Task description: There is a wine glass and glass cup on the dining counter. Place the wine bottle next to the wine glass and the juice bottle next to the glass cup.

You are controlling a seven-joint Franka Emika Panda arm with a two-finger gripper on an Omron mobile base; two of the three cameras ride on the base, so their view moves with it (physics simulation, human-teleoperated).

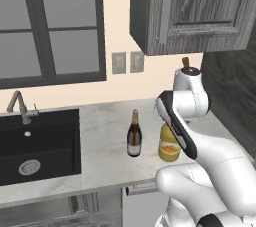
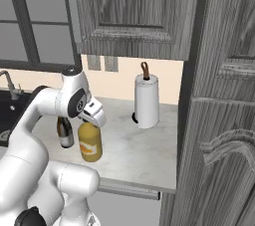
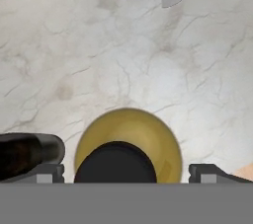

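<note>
Jaws [image 3: 126, 172] wide above juice bottle [image 3: 127, 144] — wine bottle [image 1: 134, 134] beside; untouched.

the juice bottle [image 3: 127, 141] and the wine bottle [image 1: 134, 135] stood just beside each other near the marble counter's [image 1: 105, 121] front edge, leaving only a narrow gap between them. the gripper [image 3: 127, 172] hung directly over the juice bottle's cap, jaws spread wide to either side. bare counter lay open behind the bottles toward the wall. the paper towel roll [image 2: 147, 100] stood well apart near the back edge, and the wall cabinet [image 1: 195, 11] hung over the counter's back.
</note>
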